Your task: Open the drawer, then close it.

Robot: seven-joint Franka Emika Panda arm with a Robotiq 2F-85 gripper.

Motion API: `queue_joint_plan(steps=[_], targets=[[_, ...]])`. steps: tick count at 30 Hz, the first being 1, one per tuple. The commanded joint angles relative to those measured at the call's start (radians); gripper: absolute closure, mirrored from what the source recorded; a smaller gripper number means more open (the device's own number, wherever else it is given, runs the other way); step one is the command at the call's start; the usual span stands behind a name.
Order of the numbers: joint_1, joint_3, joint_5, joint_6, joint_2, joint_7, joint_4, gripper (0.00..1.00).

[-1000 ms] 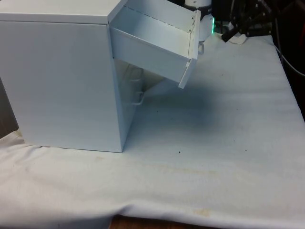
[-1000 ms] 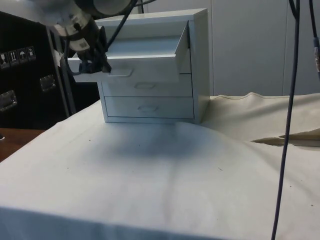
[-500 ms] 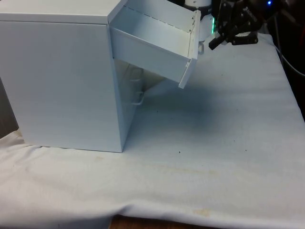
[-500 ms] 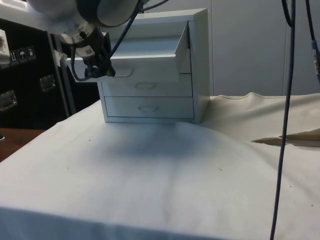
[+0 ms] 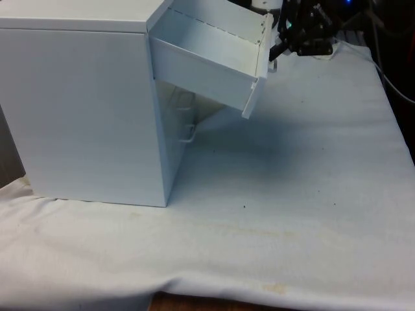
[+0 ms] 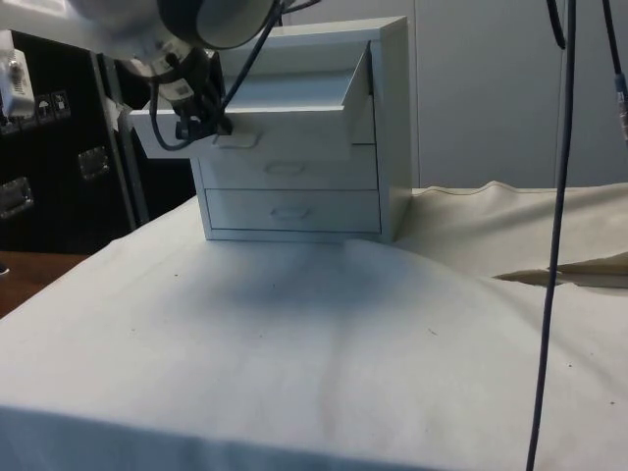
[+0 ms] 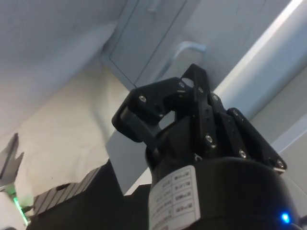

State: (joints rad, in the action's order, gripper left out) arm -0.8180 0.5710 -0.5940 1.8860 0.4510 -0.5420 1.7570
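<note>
A white chest of drawers stands at the front view's left. Its top drawer is pulled far out and sags downward at the front. In the side view the same top drawer juts out from the chest, with its handle on the front panel. My black gripper hangs right at the drawer's front panel. The side view puts the gripper beside the handle, against the front. The fingertips meet with nothing between them, and a drawer handle lies just beyond.
Two lower drawers, the middle and the bottom, are shut. The white cloth spreads out in front of the chest. Dark cables hang down at the side view's right.
The gripper has swung from beside the drawer in towards its front panel, rising a little. The drawer has stayed pulled out and tilted.
</note>
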Motion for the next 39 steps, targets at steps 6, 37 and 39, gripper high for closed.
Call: queue_joint_plan(steps=[6,37,39], targets=[[-0.005,0.005,-0.047,-0.010,-0.021,0.010,0.009,1.00],[-0.004,0.017,-0.210,-0.052,-0.107,0.043,0.045,1.00],[-0.003,0.022,-0.215,-0.048,-0.112,0.045,0.050,1.00]])
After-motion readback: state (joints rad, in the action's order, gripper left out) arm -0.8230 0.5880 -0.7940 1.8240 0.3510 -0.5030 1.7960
